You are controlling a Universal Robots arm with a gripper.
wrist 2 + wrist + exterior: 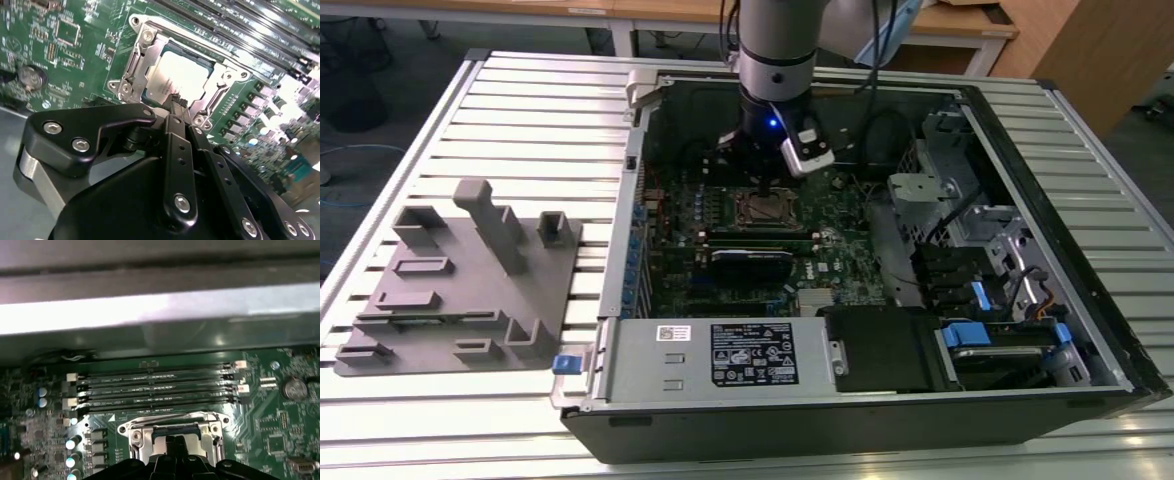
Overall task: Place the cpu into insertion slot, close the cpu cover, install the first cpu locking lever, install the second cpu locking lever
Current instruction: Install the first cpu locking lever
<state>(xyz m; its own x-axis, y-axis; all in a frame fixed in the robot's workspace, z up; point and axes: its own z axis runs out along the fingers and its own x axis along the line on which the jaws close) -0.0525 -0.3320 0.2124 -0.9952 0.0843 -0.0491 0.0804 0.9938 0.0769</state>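
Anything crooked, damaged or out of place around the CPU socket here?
Nothing stands out. The silver-grey square cpu lies flat and square within the silvery metal cpu cover, which sits down over it, and the black gripper is right above its edge.

Black gripper fingertips rest together on the silvery square cpu, framed by the thin metal cpu cover, beside long black memory slots

Slatted white metal table; wooden desks behind; grey floor; wooden cabinet at exterior view's right.
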